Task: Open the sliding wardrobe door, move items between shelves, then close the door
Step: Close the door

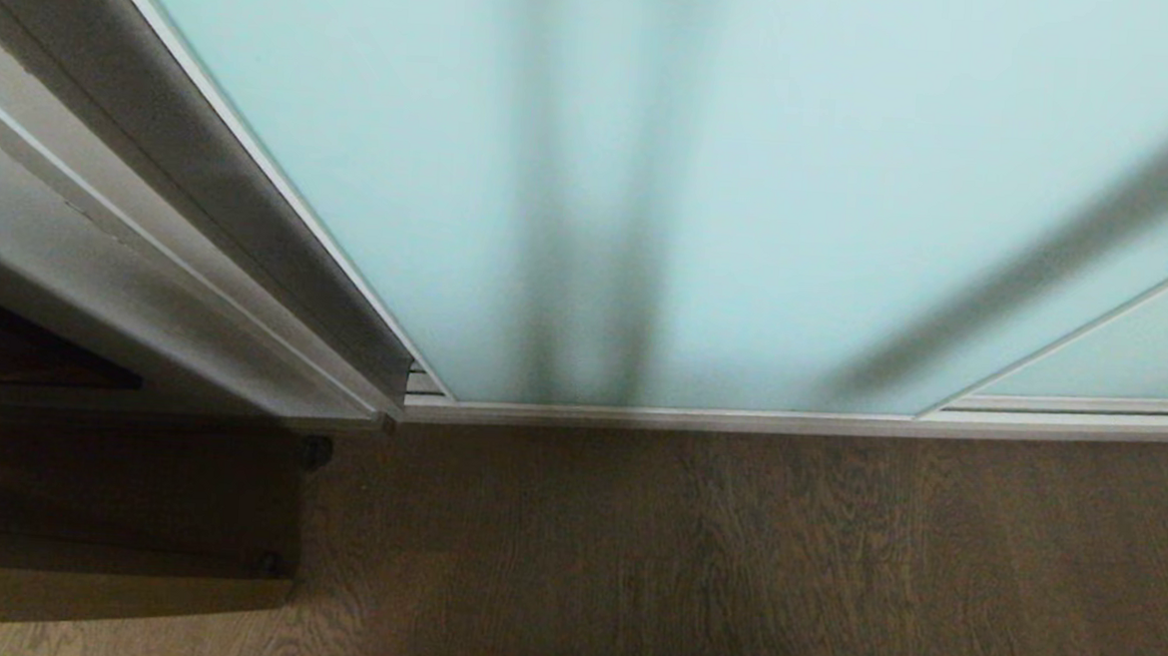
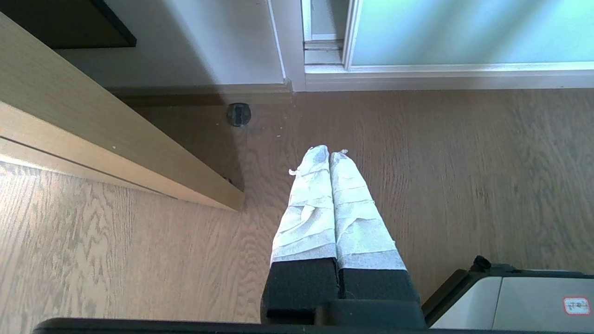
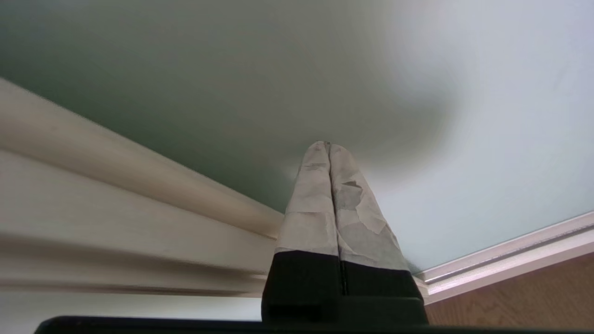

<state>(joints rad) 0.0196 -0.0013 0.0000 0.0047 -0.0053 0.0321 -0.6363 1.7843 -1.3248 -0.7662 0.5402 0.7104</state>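
The sliding wardrobe door [image 1: 712, 175] is a frosted pale aqua glass panel in a thin silvery frame, filling most of the head view and standing not quite closed, a narrow gap left at the off-white side post [image 1: 248, 250]. My right gripper [image 3: 329, 144] is shut and empty, its taped tips close in front of the glass [image 3: 487, 139] near the door's edge by the post [image 3: 116, 208]; whether they touch it I cannot tell. My left gripper [image 2: 329, 152] is shut and empty, pointing about level above the wooden floor [image 2: 464, 176]. The items and shelves are hidden behind the door. Neither arm shows in the head view.
A second aqua panel [image 1: 1132, 357] overlaps at the right. The door track [image 1: 789, 421] runs along the wood floor [image 1: 732, 556]. A brown wooden door leaf [image 2: 93, 134] and a round floor stop [image 2: 238, 114] lie left of the wardrobe. The robot's base corner [image 2: 519, 301] sits beside the left gripper.
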